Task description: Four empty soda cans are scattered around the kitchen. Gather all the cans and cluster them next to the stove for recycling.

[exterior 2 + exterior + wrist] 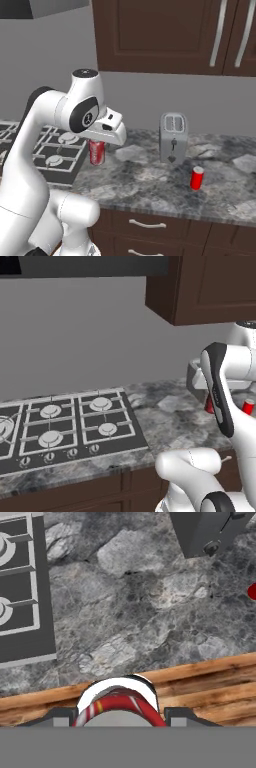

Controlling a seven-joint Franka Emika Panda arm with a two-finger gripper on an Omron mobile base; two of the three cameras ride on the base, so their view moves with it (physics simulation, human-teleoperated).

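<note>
Grey marbled stone covers the counter (150, 182), which runs under dark brown wall cabinets (160, 35) and above brown drawer fronts with pale handles. Set into the counter at its left end is the flat dark-grey gas stove (70, 426) with pale round burners and a row of small knobs along its front edge. Some way to the right of the stove's right edge, the white arm's fingers (98, 146) hold a small red cylindrical soda can (97, 152) upright; in the hand view the can's red wall and white rim (119, 704) sit between the two dark finger tips, so the fingers are closed on it, partly open by the can's width. Whether the can's base touches the counter cannot be told. A silver two-slot toaster (173, 137) stands toward the counter's back edge, well to the right of the stove. A second small red can (197, 178) stands upright near the counter's front edge, in front of and to the right of the toaster.
</note>
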